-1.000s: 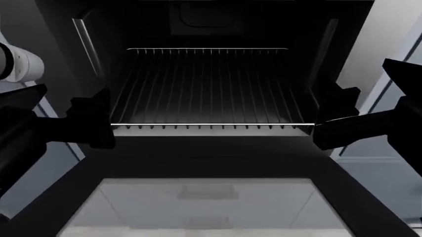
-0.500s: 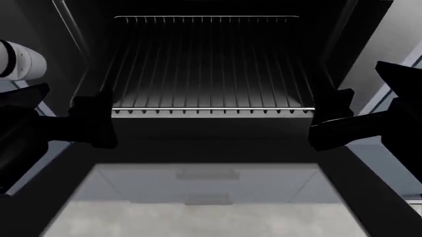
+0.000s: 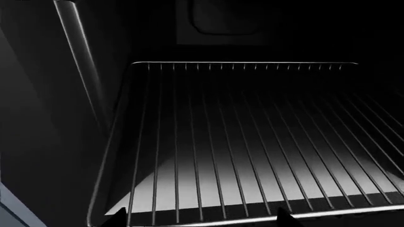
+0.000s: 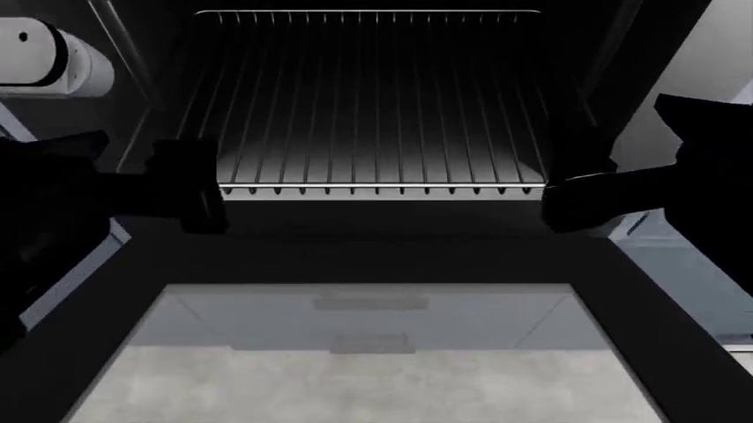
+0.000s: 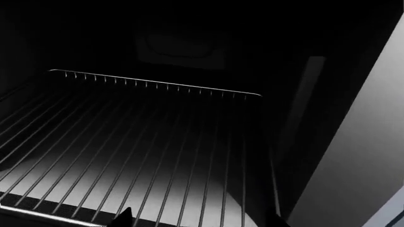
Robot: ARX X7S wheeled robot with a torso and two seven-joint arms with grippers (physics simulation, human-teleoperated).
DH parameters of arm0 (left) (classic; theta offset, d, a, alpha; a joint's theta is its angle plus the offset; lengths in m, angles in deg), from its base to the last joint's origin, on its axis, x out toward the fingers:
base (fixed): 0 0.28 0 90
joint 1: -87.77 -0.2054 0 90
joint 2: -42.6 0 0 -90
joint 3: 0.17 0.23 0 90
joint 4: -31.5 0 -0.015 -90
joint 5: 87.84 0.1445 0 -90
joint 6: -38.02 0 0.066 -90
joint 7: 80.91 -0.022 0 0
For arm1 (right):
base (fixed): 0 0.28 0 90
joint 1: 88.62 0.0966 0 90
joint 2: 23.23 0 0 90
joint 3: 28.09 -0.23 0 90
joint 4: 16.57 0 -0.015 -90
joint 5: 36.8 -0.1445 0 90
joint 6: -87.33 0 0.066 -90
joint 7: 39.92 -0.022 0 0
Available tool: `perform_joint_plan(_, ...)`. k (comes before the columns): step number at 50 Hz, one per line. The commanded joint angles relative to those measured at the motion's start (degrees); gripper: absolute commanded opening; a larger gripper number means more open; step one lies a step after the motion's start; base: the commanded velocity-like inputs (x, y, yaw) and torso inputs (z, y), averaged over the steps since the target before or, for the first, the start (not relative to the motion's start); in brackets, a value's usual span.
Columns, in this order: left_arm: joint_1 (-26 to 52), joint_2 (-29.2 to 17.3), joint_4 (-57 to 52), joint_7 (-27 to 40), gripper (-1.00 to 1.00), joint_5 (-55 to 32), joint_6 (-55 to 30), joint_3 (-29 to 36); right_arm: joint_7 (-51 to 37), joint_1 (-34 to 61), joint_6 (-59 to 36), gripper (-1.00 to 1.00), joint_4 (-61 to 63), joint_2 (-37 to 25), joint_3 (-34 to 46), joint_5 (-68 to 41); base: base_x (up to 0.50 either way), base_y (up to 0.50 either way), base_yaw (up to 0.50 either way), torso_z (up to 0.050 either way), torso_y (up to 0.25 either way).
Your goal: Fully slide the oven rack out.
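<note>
The oven rack [image 4: 370,115] is a silver wire grid lying flat in the dark oven cavity, its front rim bar at the opening. It also shows in the left wrist view [image 3: 252,142] and the right wrist view [image 5: 139,151]. My left gripper [image 4: 197,192] is at the rack's front left corner. In its wrist view the left gripper [image 3: 198,220] is open, fingertips wide apart, with the rim bar between them. My right gripper [image 4: 567,201] is at the front right corner. In its wrist view the right gripper [image 5: 198,219] is open just before the rack's front edge.
The oven door [image 4: 370,352] is folded down flat below the rack, its grey glass panel facing up between my arms. Dark oven side walls [image 3: 75,71] flank the rack. Pale cabinet fronts [image 4: 718,53] stand to either side.
The head view has shifted, so the rack sits higher in frame and more of the door glass shows. Both grippers have moved in closer to the rack's front corners.
</note>
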Motion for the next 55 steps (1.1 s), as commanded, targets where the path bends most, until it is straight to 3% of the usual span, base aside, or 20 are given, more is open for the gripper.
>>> perform_joint_plan(1,9.71,5.35,11.04,-0.31,1.0,1.0,-2.46,8.12,1.57,7.24,-3.68,1.0,-11.37,4.55,6.85,2.53,0.0,0.0,0.0,0.0,0.0)
perform_joint_plan(17,21.13,13.22,35.53,-10.49,1.0,10.62,-10.61,17.7,9.03,15.47,-9.94,1.0,-30.54,14.51,15.76,10.15,0.0,0.0,0.0,0.0,0.0)
perform_joint_plan(28,24.64,16.35,43.99,-13.2,1.0,14.42,-12.33,21.29,15.01,19.43,-11.38,1.0,-41.51,17.69,18.55,15.81,0.0,0.0,0.0,0.0,0.0)
perform_joint_plan(32,25.96,17.91,48.34,-14.86,1.0,15.87,-12.75,22.7,11.79,21.14,-13.22,1.0,-47.01,18.99,21.78,15.12,0.0,0.0,0.0,0.0,0.0)
perform_joint_plan(40,27.49,20.15,57.8,-24.94,1.0,24.63,-12.99,26.7,10.88,23.05,-14.87,1.0,-55.75,20.99,24.25,12.07,0.0,0.0,0.0,0.0,0.0)
perform_joint_plan(47,29.14,21.12,61.31,-26.2,1.0,25.52,-15.63,29.11,8.92,24.48,-17.14,1.0,-61.27,22.12,26.59,7.86,0.0,0.0,0.0,0.0,0.0)
perform_joint_plan(55,28.85,21.94,64.59,-30.06,1.0,27.56,-15.83,30.94,13.82,25.88,-18.07,1.0,-67.23,24.51,28.34,10.48,0.0,0.0,0.0,0.0,0.0)
